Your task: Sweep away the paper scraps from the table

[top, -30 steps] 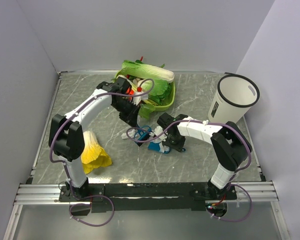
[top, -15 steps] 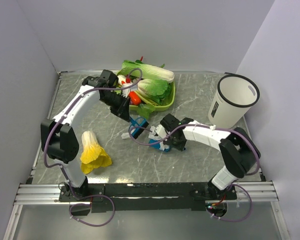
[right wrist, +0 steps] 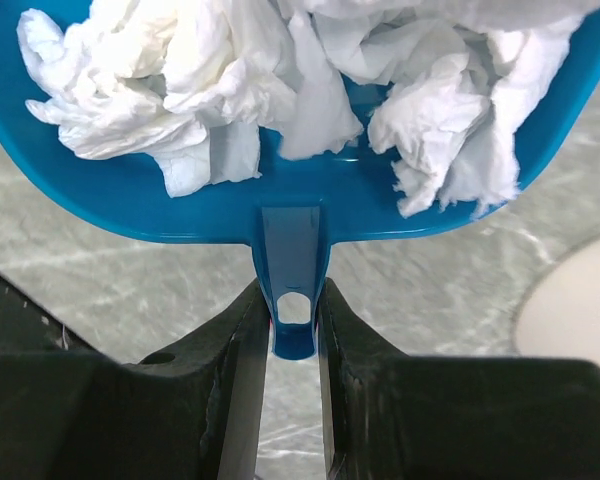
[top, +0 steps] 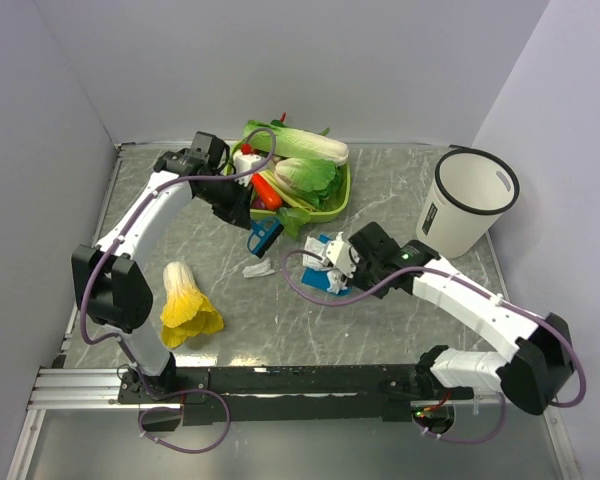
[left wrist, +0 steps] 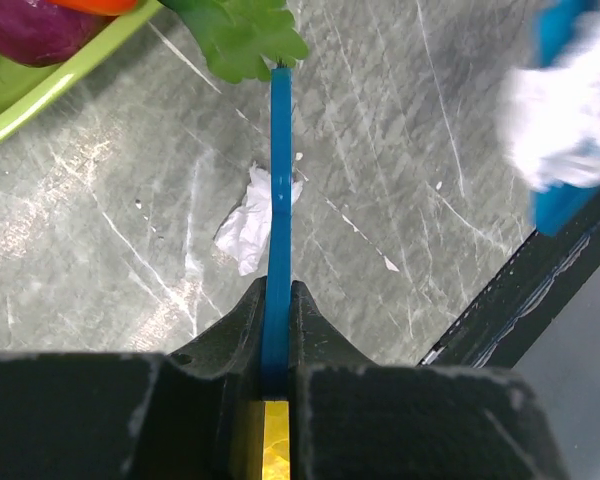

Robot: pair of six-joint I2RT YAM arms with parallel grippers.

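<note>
The right gripper clamps the dustpan by its handle, level so the paper scraps don't spill. The left gripper pinches the brush above one stray scrap on the table.

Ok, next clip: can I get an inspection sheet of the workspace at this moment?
Surface: table, marble-patterned, one scrap loose on it.
Job's things: other scraps piled in the dustpan.
Clutter: cabbage on the table; basket of vegetables at the far edge.
Grippers: left gripper shut on a blue tool; right gripper shut on the dustpan's handle.
Cables: purple cables loop along both arms.
Surroundings: white bin at the right; plain walls.
</note>
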